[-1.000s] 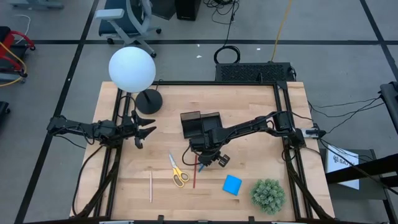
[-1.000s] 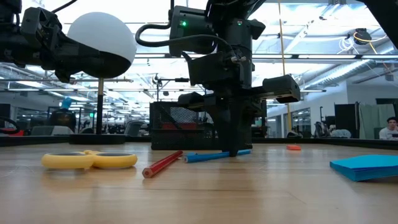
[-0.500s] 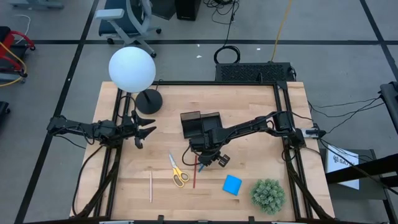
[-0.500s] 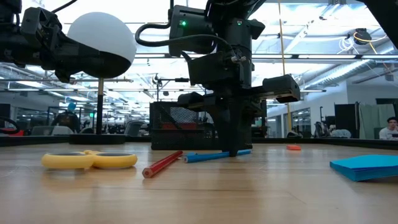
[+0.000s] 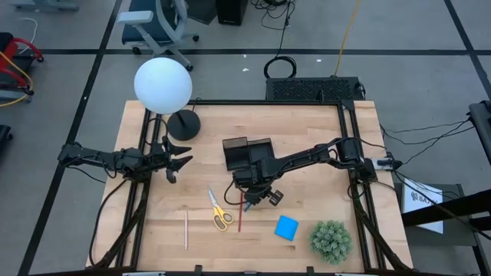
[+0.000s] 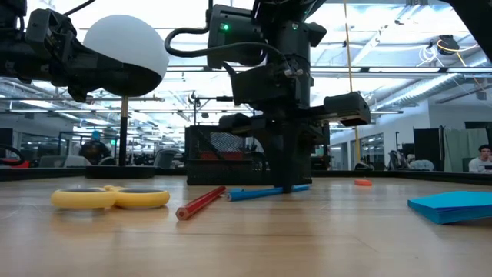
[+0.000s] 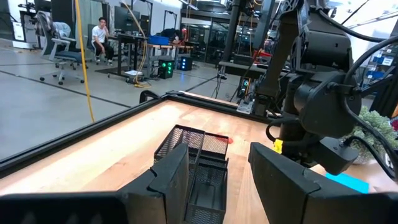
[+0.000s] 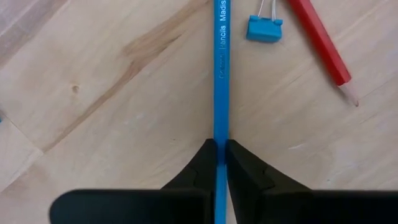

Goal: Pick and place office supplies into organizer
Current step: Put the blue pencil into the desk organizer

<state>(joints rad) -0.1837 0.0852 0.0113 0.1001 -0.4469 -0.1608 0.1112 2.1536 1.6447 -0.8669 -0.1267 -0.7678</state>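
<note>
My right gripper (image 5: pixel 250 201) points down at the table's middle, shut on a blue pencil (image 8: pixel 221 56) that lies on the wood (image 6: pixel 265 192). Beside the pencil are a red pencil (image 5: pixel 240 218), a small blue binder clip (image 8: pixel 263 28) and yellow-handled scissors (image 5: pixel 219 211). A pale wooden pencil (image 5: pixel 186 230) and a blue notepad (image 5: pixel 286 228) lie nearer the front edge. A tiny red eraser (image 6: pixel 362 182) sits farther back. The black mesh organizer (image 5: pixel 247 154) stands just behind the right gripper. My left gripper (image 5: pixel 181 162) waits open at the left, above the table. My right gripper pinches the blue pencil's shaft (image 8: pixel 221 134) between its two fingertips (image 8: pixel 241 163), one on each side. The fingers come from above, pointing down (image 6: pixel 288 183). The pencil lies on the table, stretching out to both sides of the fingers.
A lamp with a white globe (image 5: pixel 163 84) and a round black base (image 5: pixel 184 124) stands at the far left corner. A green spiky plant ball (image 5: pixel 331 240) sits at the near right corner. Bare wood (image 5: pixel 307 130) lies right of the organizer.
</note>
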